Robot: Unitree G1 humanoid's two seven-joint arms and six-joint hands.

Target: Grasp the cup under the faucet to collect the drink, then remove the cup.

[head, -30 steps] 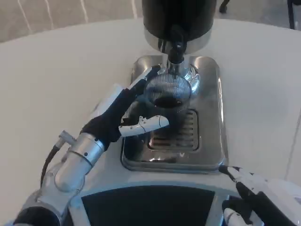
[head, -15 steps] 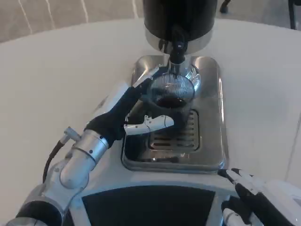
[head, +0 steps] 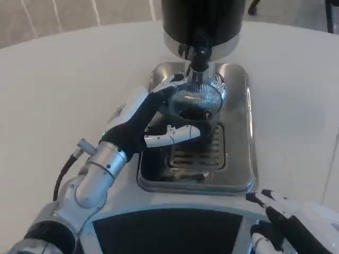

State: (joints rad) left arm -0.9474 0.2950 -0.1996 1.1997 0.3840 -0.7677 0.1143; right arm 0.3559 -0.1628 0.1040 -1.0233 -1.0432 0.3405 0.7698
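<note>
A clear ribbed cup (head: 195, 107) with dark drink in it is held above the steel drip tray (head: 235, 153), right below the black faucet (head: 198, 59) of the dark dispenser (head: 203, 24). My left hand (head: 150, 123) wraps the cup from its left side, one finger along the cup's far rim and the thumb across its near side. My right hand (head: 288, 225) lies at the bottom right corner, away from the tray, fingers apart and holding nothing.
The drip tray has a slotted grate (head: 204, 151) in front of the cup. White table (head: 63, 95) stretches to the left and right of the tray. A dark panel (head: 169, 233) of my body fills the bottom edge.
My left hand has pushed farther forward and closed around the cup, which now sits slightly deeper under the faucet. The right hand has hardly moved.
</note>
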